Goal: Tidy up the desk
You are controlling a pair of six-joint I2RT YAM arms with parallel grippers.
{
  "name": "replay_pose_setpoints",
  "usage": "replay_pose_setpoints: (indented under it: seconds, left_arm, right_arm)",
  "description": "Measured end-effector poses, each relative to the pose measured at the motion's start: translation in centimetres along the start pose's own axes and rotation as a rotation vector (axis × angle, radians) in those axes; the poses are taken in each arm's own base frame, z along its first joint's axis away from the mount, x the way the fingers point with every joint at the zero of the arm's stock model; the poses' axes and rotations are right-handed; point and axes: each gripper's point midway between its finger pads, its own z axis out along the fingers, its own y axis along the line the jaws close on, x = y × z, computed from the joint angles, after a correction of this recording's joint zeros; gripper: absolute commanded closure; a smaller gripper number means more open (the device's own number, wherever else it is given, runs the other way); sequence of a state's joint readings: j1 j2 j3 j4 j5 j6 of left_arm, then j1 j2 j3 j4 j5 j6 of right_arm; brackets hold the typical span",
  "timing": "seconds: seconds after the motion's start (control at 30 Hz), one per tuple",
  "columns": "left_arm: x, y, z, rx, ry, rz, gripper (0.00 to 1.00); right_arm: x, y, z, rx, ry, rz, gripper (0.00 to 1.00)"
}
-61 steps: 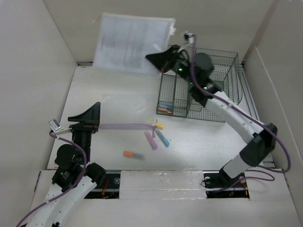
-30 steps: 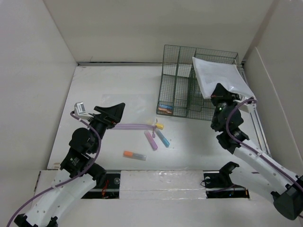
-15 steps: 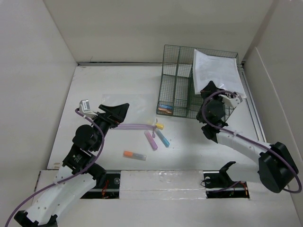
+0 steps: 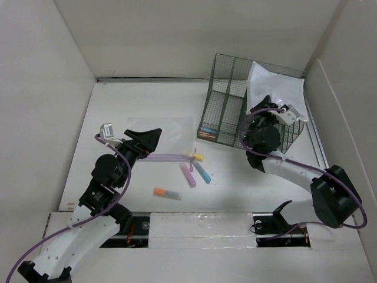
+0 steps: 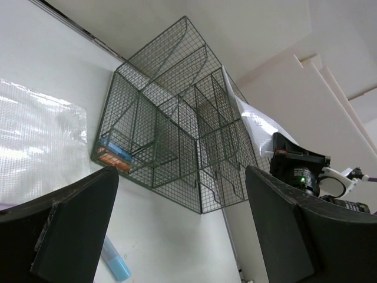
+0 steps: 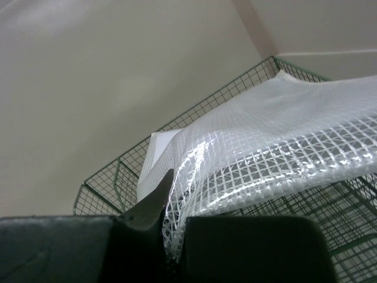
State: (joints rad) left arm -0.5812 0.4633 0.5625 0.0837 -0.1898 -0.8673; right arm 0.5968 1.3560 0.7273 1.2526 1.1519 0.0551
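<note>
Since half a second ago, the green wire basket (image 4: pixel 227 103) has been pushed toward 3 o'clock and tipped, so it is now seen leaning. The clear mesh pouch (image 4: pixel 275 85) with paper inside has been turned a little with it and is stuck slanted in the basket's right part. The left arm has hardly been moved.

The right gripper (image 6: pixel 174 227) is squeezed tight on the pouch's edge. The left gripper (image 5: pixel 182 227) is spread wide, and nothing is held in it.

The white desk (image 4: pixel 135 106) is spread out under both grippers. The left gripper is held above its 9 o'clock side, the right gripper above its 3 o'clock side, over the basket.
</note>
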Motion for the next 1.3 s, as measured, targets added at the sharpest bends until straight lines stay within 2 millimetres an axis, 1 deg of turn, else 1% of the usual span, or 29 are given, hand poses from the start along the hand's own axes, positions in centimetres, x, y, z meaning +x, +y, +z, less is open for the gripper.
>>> replay_pose_setpoints:
  seconds: [0.17,0.27,0.3,0.37,0.4,0.43,0.47,0.53,0.67,0.77,0.83,0.9,0.97,1.07,1.1,1.2,1.27,1.3]
  left_arm:
    - [0.3,0.1,0.3,-0.003,0.012,0.002,0.16]
    - [0.3,0.0,0.3,-0.001,0.01,0.002,0.16]
    - [0.3,0.0,0.3,0.0,0.009,0.002,0.16]
    - [0.2,0.0,0.3,0.001,0.007,0.002,0.16]
    - [0.2,0.0,0.3,0.002,0.007,0.001,0.16]
    - [0.2,-0.1,0.3,0.004,0.005,0.001,0.16]
    - [0.1,-0.1,0.2,0.006,0.003,0.001,0.17]
    - [0.0,-0.3,0.2,0.011,0.0,0.001,0.17]
    - [-0.1,-0.4,0.2,0.017,-0.004,-0.001,0.17]
    - [0.0,-0.6,0.2,0.024,0.001,-0.002,0.17]
    - [0.2,-0.6,0.4,0.031,0.005,-0.004,0.17]
    - [0.6,-0.4,0.4,0.031,0.015,-0.007,0.17]
    - [1.0,0.0,0.5,0.026,0.029,-0.007,0.17]
    - [1.4,0.2,0.7,0.019,0.043,-0.004,0.17]
    - [1.5,0.3,0.7,0.018,0.045,-0.003,0.17]
    - [1.6,0.2,0.8,0.024,0.049,-0.004,0.17]
    - [1.9,0.3,0.9,0.025,0.054,-0.004,0.17]
    - [2.0,0.4,1.0,0.022,0.057,-0.003,0.17]
  right_arm:
    - [-2.3,-1.2,1.3,0.008,-0.052,-0.031,1.0]
    - [-4.3,-1.2,2.4,-0.002,-0.086,-0.003,1.0]
    - [-4.8,-1.0,2.9,-0.007,-0.086,-0.001,1.0]
    - [-6.1,0.1,4.5,-0.033,-0.078,0.007,1.0]
    - [-7.4,1.0,5.7,-0.057,-0.077,0.027,1.0]
    - [-7.7,1.1,5.8,-0.062,-0.077,0.031,1.0]
    - [-8.4,1.5,6.0,-0.075,-0.079,0.045,1.0]
    - [-9.5,1.8,5.6,-0.095,-0.076,0.066,1.0]
    - [-10.8,2.6,4.7,-0.11,-0.069,0.085,1.0]
    - [-11.6,2.7,4.5,-0.094,-0.074,0.098,1.0]
    - [-11.5,2.3,4.4,-0.078,-0.066,0.104,1.0]
    - [-10.6,2.0,4.5,-0.06,-0.056,0.112,1.0]
    - [-8.7,1.2,4.6,-0.033,-0.036,0.096,1.0]
    - [-4.7,0.1,4.8,0.006,0.01,0.039,1.0]
    - [-3.6,0.0,4.8,0.014,0.023,0.026,1.0]
    - [-1.4,-0.5,4.9,0.038,0.045,0.006,1.0]
    - [-0.4,-1.0,4.9,0.061,0.05,0.001,1.0]
    - [0.0,-1.1,5.0,0.068,0.05,0.005,0.97]
